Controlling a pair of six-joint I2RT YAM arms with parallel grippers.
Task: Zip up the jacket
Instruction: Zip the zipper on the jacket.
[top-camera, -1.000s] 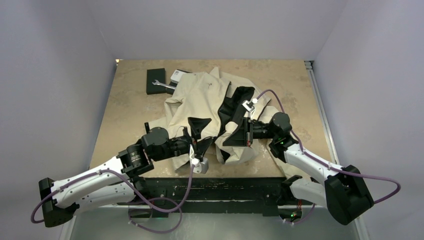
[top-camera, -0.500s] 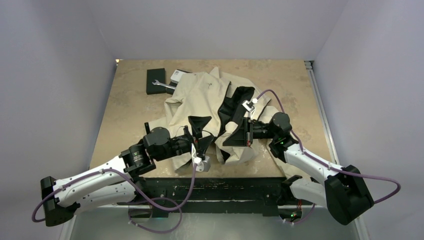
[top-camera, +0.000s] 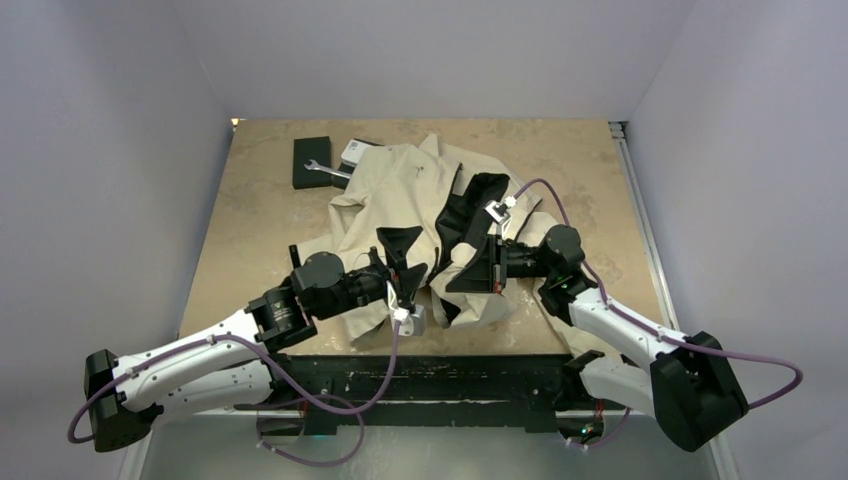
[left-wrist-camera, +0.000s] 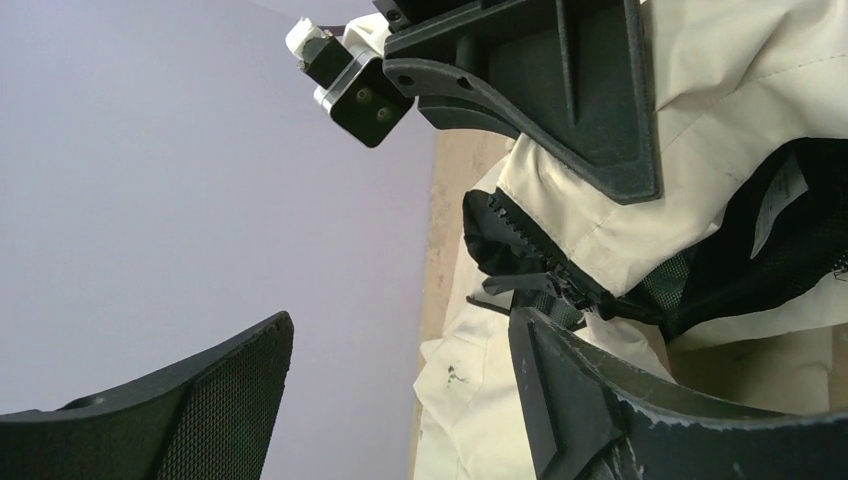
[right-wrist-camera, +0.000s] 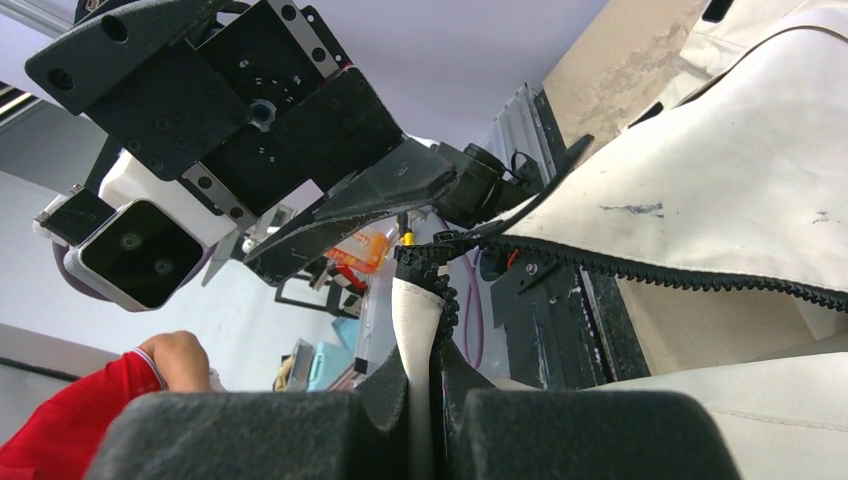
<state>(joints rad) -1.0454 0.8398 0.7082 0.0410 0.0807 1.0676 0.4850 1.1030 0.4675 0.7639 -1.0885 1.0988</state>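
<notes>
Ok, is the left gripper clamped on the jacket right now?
No, the left wrist view shows the left gripper open, fingers wide apart with nothing pinched between them, and the jacket lying beyond.

**Twin arms** — left arm (top-camera: 190, 365), right arm (top-camera: 625, 335) — are built of white moulded link shells joined by black cylindrical motor housings (top-camera: 318, 272). Each ends in a bulky black base block (top-camera: 700, 392), and a purple cable (top-camera: 745, 352) trails along each arm. The left gripper (left-wrist-camera: 400, 320) and right gripper (right-wrist-camera: 425, 395) carry matt black wedge-shaped fingers (left-wrist-camera: 590, 420) with fine cross-hatched pads (left-wrist-camera: 230, 400). Also shown are a white-and-grey rounded wrist camera box (right-wrist-camera: 130, 250) and a black bracket (right-wrist-camera: 200, 110) with recessed screws.
</notes>
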